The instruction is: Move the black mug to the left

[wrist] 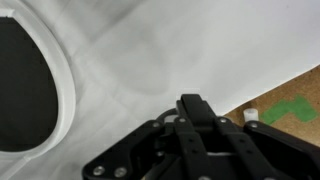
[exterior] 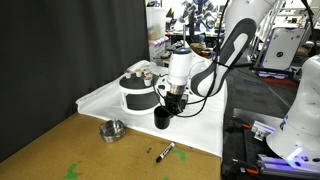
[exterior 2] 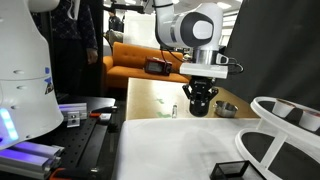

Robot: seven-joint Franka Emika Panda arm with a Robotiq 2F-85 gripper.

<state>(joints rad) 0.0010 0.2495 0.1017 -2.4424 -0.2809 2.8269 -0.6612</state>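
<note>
The black mug (exterior: 161,118) is small and glossy. It is held in the air near the front edge of the white cloth (exterior: 105,100), just in front of the large white two-tier stand with black shelves (exterior: 138,92). My gripper (exterior: 168,103) is directly over the mug with its fingers drawn together, apparently on the mug's handle. In an exterior view the mug (exterior 2: 199,108) hangs right under the gripper (exterior 2: 200,97). In the wrist view the shut fingers (wrist: 195,115) hide the mug.
A small silver bowl (exterior: 112,130) sits on the wooden table left of the mug and also shows in an exterior view (exterior 2: 227,108). A marker (exterior: 164,151) lies near the table's front. The stand's rim (wrist: 60,90) shows in the wrist view. Green tape marks (wrist: 290,110) are on the wood.
</note>
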